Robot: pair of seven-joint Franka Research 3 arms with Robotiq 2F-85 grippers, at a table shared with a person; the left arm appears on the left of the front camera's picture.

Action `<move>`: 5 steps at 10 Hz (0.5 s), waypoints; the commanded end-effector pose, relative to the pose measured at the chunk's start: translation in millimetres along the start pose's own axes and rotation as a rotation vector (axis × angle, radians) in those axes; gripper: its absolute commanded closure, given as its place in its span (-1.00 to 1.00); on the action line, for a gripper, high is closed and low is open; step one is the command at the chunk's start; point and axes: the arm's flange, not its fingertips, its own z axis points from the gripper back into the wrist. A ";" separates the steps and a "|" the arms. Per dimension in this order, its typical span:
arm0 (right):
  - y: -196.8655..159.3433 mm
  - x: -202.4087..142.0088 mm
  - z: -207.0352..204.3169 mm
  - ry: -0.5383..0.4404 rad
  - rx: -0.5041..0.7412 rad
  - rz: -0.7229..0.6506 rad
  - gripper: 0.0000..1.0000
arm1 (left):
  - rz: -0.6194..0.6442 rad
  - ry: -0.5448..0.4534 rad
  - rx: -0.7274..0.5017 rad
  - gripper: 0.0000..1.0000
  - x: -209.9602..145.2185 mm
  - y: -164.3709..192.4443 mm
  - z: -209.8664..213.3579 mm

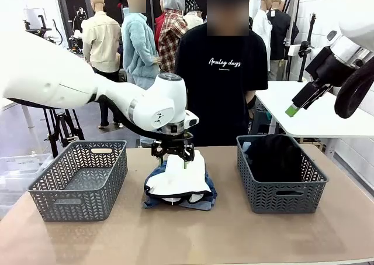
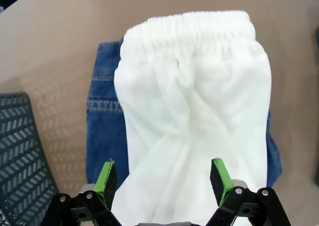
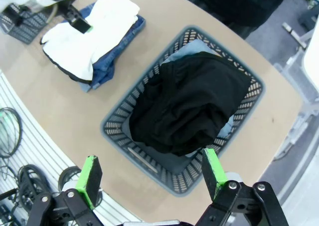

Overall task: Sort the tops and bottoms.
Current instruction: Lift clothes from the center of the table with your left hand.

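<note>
Both sets of jaws are spread wide with nothing in them. Biggest thing first: the tan table (image 1: 234, 236), with a person in a black printed tee (image 1: 219, 72) standing at the far side. Two grey baskets sit on it. The left basket (image 1: 79, 180) is at the left end. The right basket (image 1: 280, 192) has the bulky black top (image 3: 192, 104) heaped in it, with a bit of pale blue cloth poking out underneath.

Between the baskets is a small stack, with the white garment (image 2: 194, 101) lying on top of the denim shorts (image 2: 104, 131). The left gripper (image 1: 173, 158) hangs fingers-down right over that stack, its green pads (image 2: 106, 178) one at the white fabric's left edge and one above the white. Can't tell if it's touching. The right gripper (image 3: 152, 173) is up high, looking down on the right basket, well clear of it.
</note>
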 end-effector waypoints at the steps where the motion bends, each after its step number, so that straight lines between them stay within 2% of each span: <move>1: 0.4 -1.6 -0.2 0.012 -0.005 0.002 -1.00 | 0.035 -0.016 -0.007 -0.93 11.4 -10.9 -4.0; 5: 0.4 -1.6 -0.2 0.012 -0.005 0.002 -1.00 | 0.081 -0.010 -0.024 -0.93 14.0 -16.5 -28.6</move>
